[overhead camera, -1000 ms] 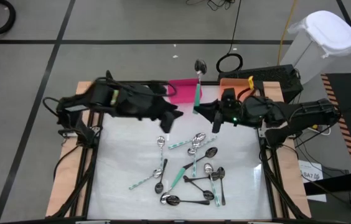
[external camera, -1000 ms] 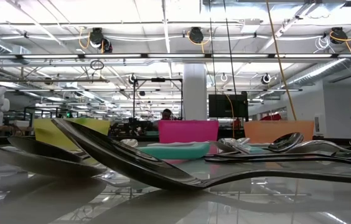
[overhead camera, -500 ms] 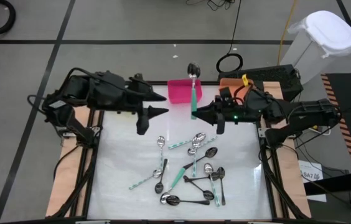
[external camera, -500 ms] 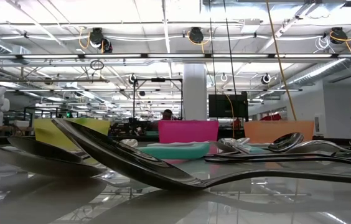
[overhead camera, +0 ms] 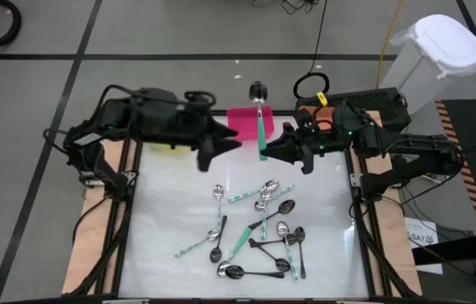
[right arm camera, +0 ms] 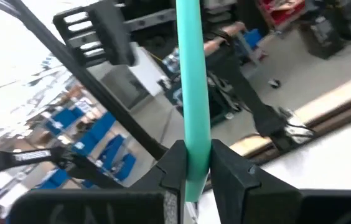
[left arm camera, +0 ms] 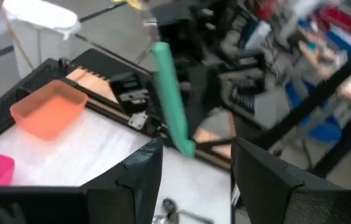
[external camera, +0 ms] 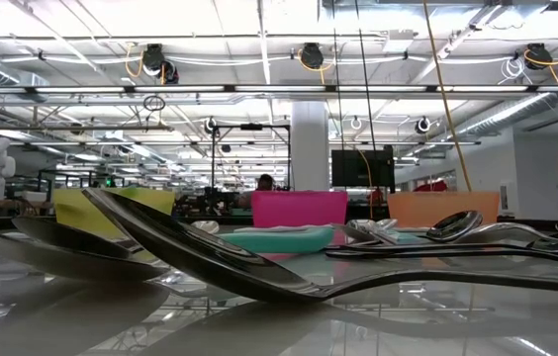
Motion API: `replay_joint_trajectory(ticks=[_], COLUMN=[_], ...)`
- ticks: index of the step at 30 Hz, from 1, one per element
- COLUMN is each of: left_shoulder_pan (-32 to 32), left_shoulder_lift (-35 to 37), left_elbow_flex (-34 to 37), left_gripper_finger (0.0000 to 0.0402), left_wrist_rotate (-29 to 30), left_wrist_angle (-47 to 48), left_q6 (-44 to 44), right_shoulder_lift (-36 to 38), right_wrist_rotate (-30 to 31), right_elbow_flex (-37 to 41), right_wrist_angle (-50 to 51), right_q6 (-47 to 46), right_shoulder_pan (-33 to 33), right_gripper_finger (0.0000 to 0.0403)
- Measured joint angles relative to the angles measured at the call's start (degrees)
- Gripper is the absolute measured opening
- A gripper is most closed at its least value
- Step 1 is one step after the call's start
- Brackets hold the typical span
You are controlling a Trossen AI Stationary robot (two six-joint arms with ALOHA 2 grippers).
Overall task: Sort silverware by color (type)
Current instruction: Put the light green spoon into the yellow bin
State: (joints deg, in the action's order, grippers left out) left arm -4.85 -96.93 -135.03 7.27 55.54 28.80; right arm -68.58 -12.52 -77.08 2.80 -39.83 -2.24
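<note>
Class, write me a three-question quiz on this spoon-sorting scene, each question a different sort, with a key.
1. True or false: the right gripper is shut on the teal-handled spoon, held up beside the pink bin.
2. Multiple choice: the left gripper is (A) holding a black spoon, (B) open and holding nothing, (C) resting in the orange bin.
3. Fill in: the spoons not yet sorted lie in a loose pile on the white ____.

Key: 1 true; 2 B; 3 table.
</note>
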Motion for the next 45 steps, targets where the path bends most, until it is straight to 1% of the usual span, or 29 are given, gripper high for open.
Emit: replay_joint_trajectory(ticks=[3, 6, 9, 14, 19, 26, 29, 34, 36, 42, 43, 45], left_shoulder_pan=[1.04, 1.65, 2.01, 2.03, 2.35, 2.67, 2.63, 2.83, 2.94, 3.33, 3.33, 3.36], left_shoulder_lift=[-1.71, -3.36, -4.19, -4.58, -5.17, -6.29, -6.69, -6.84, -6.84, -6.69, -6.64, -6.64], left_elbow_flex=[0.06, 0.10, 0.03, 0.03, 0.05, 0.05, 0.01, 0.05, 0.05, 0.05, 0.05, 0.05], left_gripper_finger=[0.0191, 0.0191, 0.0191, 0.0191, 0.0191, 0.0189, 0.0167, 0.0101, 0.0089, 0.0089, 0.0095, 0.0120], left_wrist_rotate=[-1.03, -2.81, -2.95, -1.77, -0.61, -0.61, -1.13, -1.29, -1.25, -1.25, -1.22, -1.07], left_wrist_angle=[-0.78, -3.54, -6.34, -6.14, -5.56, -6.29, -6.59, -6.39, -6.40, -6.48, -6.48, -6.70], left_q6=[1.41, 2.34, 3.30, 4.32, 5.11, 5.42, 4.96, 4.52, 4.31, 4.34, 4.34, 4.43], right_shoulder_lift=[-0.34, -0.66, -0.74, -0.74, -0.74, -0.74, -0.74, -0.92, -0.92, -0.92, -0.94, -0.94], right_wrist_rotate=[-2.50, -2.85, -4.36, -5.61, -5.67, -2.63, -2.63, -2.86, -3.22, -3.21, -3.17, -2.78], right_elbow_flex=[0.01, 0.00, 0.00, 0.00, 0.00, 0.00, 0.00, 0.00, 0.00, 0.00, 0.00, 0.00], right_wrist_angle=[-1.20, -2.02, -1.98, -2.50, -4.49, -4.97, -4.97, -5.32, -5.13, -5.09, -5.11, -5.02], right_q6=[-0.03, -0.01, 0.25, 2.00, 3.94, 5.03, 5.68, 5.97, 5.98, 6.42, 6.52, 6.64], right_shoulder_pan=[-1.20, -1.94, -2.46, -2.73, -2.71, -2.73, -2.83, -3.48, -3.75, -4.19, -4.19, -4.19], right_gripper_finger=[0.0044, 0.0044, 0.0044, 0.0044, 0.0044, 0.0044, 0.0044, 0.0044, 0.0045, 0.0045, 0.0045, 0.0044])
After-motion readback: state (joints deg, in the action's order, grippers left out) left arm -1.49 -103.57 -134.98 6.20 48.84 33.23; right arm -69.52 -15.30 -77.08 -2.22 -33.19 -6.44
